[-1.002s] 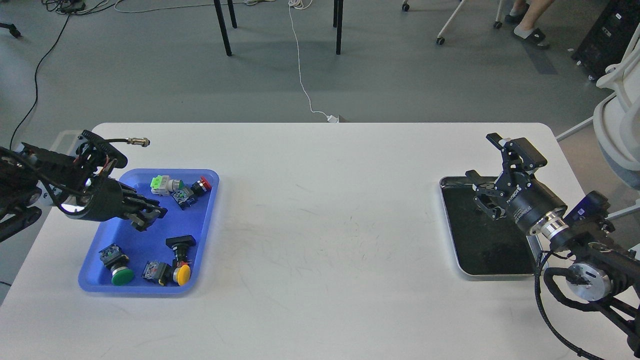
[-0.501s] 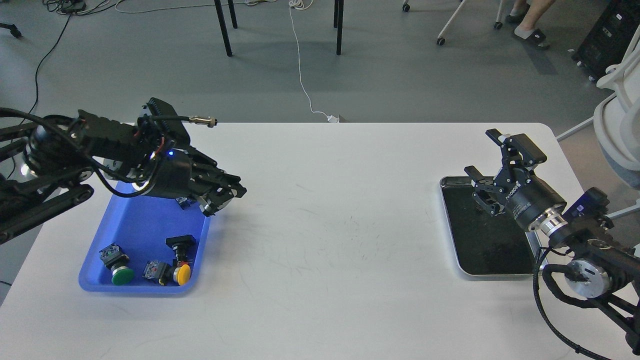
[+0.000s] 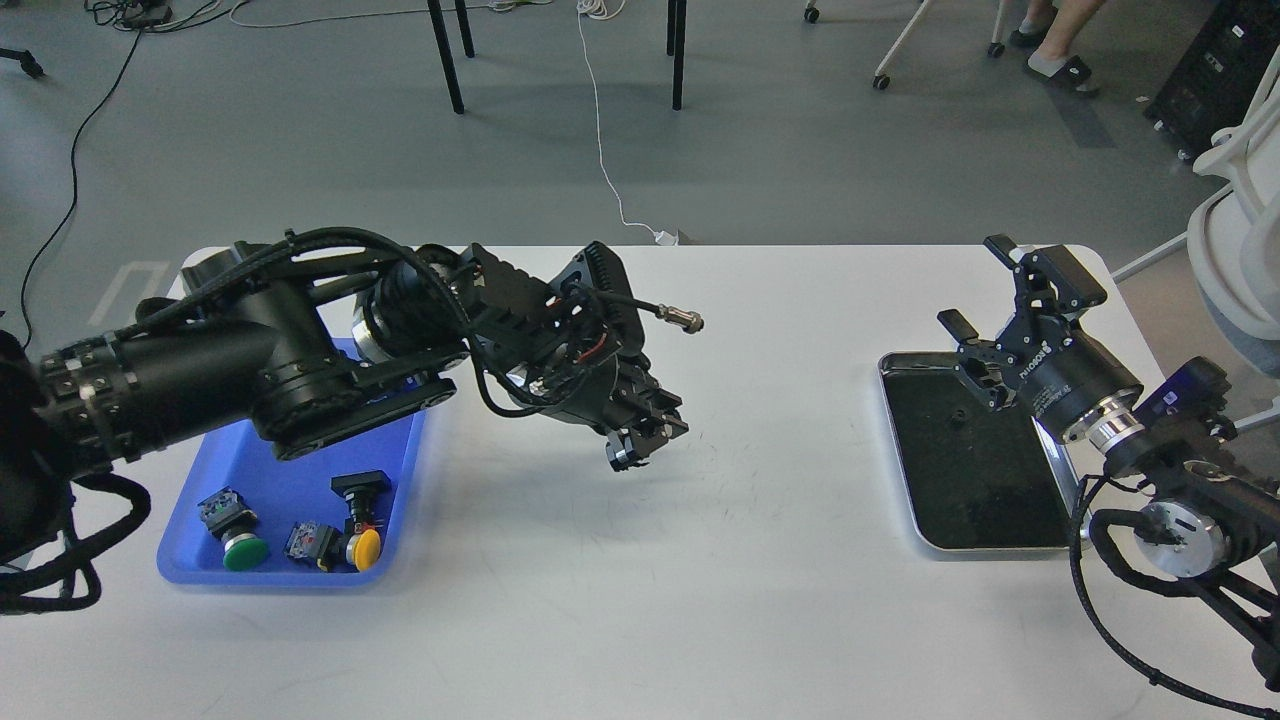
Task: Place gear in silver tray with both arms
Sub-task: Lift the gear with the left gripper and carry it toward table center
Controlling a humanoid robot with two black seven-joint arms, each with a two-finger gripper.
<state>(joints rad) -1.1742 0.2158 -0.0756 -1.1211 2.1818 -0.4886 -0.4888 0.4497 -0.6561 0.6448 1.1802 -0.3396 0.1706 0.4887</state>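
The silver tray (image 3: 962,485) lies at the right of the white table, its dark floor bare. My right gripper (image 3: 975,285) hovers open over the tray's far right corner, fingers spread wide and empty. My left arm reaches across from the left. Its gripper (image 3: 648,438) hangs over the middle of the table, pointing down and right. It looks shut on a small black-and-silver part (image 3: 620,458) that sticks out below the fingers. The gripper is well left of the silver tray.
A blue plastic tray (image 3: 285,480) at the left holds several push-button parts, among them a green-capped one (image 3: 243,550) and a yellow-capped one (image 3: 366,548); my left arm covers its far half. A white chair (image 3: 1235,250) stands off the table's right edge.
My left gripper left the blue tray and swung right to the table's middle, carrying a small part. My right gripper lifted and shifted slightly back and right, staying open.
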